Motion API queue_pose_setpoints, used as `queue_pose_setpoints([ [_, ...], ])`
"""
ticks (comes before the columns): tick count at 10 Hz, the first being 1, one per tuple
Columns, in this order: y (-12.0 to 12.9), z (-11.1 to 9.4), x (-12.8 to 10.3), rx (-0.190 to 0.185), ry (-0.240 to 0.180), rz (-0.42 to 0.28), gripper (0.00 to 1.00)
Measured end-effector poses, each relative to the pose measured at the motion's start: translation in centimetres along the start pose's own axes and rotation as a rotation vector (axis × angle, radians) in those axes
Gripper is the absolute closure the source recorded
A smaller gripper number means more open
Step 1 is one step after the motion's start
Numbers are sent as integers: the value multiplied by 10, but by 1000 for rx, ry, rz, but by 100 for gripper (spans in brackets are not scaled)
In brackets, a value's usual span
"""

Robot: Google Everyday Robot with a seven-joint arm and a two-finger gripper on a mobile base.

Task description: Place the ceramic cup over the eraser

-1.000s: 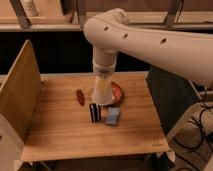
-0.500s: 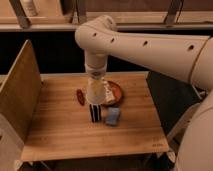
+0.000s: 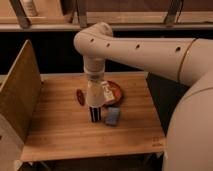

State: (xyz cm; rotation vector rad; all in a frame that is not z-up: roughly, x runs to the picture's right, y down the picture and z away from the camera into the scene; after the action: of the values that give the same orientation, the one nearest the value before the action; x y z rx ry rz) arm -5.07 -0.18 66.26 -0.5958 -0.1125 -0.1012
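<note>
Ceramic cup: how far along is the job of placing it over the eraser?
Done: the gripper is shut on the ceramic cup and holds it off the wooden table, right above the eraser. In hand: the covering; the eraser's striped body shows below the cup. Left: bring the cup down to the table, then release.

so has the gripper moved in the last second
Yes: the gripper, holding the ceramic cup, moved down and a little left, closer over the eraser.

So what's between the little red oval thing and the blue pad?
The striped eraser stands between the red oval piece and the blue pad, in the camera view. Right above it the tool holds the ceramic cup, close over its top.
</note>
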Motion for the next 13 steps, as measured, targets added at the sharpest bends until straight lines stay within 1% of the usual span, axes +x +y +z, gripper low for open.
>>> queue_pose_setpoints([
  [3, 8, 17, -3, -32, -9, 6, 100],
  [5, 13, 27, -4, -49, -15, 10, 100],
  [7, 16, 35, -3, -60, -12, 7, 100],
  [10, 16, 43, -1, -60, 4, -6, 100],
  [13, 12, 50, 1, -45, 18, -17, 100],
])
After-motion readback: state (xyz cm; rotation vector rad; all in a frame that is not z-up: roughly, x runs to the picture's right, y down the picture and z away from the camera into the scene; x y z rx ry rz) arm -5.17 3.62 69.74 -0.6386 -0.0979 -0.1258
